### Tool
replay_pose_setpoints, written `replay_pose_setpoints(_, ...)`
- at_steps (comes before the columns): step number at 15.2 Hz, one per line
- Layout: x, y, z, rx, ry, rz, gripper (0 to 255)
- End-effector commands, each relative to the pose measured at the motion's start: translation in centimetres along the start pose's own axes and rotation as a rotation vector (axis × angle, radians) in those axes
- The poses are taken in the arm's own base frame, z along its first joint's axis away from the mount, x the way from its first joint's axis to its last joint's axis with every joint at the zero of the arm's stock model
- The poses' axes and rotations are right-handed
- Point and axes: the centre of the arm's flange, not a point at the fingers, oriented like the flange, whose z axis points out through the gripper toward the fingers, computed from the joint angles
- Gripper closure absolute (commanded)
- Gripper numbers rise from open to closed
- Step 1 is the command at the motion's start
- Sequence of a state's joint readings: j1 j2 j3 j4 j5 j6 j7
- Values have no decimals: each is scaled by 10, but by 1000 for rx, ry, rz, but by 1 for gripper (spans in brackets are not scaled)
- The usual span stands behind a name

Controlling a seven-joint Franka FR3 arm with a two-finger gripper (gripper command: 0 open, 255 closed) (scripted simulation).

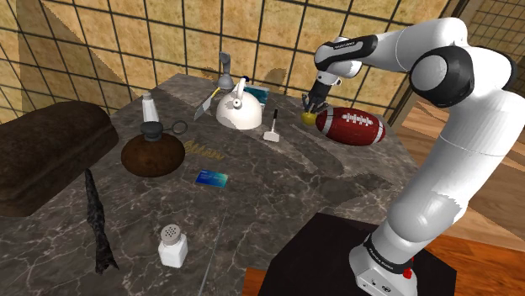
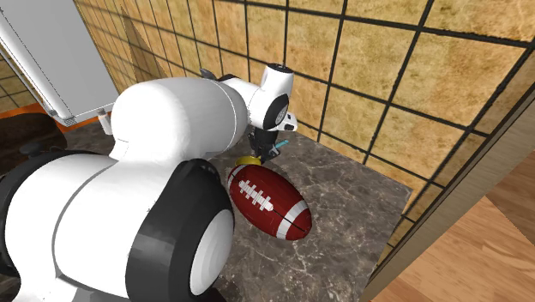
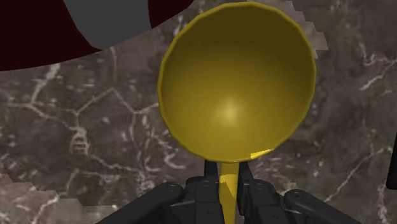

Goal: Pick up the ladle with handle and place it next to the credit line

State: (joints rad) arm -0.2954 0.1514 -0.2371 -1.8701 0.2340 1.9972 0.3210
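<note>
yellow ladle (image 3: 236, 83) clamped in the claw (image 3: 228, 183), just beside the football (image 1: 349, 126).
glossy round bowl, thin handle pinched between the claw's black fingers; its long axis runs across the claw, bowl end out to one side over the dark marbled desk (image 3: 76, 140).

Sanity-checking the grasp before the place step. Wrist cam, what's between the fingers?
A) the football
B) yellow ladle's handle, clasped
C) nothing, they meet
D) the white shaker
B: in the wrist view the gripper clasps the handle of the yellow ladle between its two black fingers. The ladle's bowl sits just ahead of them, beside the football.
</note>
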Motion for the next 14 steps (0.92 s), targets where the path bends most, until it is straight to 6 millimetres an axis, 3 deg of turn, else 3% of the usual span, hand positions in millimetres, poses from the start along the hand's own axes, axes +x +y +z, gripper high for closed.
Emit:
replay_pose_setpoints(1, 0, -1, -9, 0, 0, 0, 255)
replay_pose_setpoints(14, -6, -12, -77, 0, 0, 0, 255)
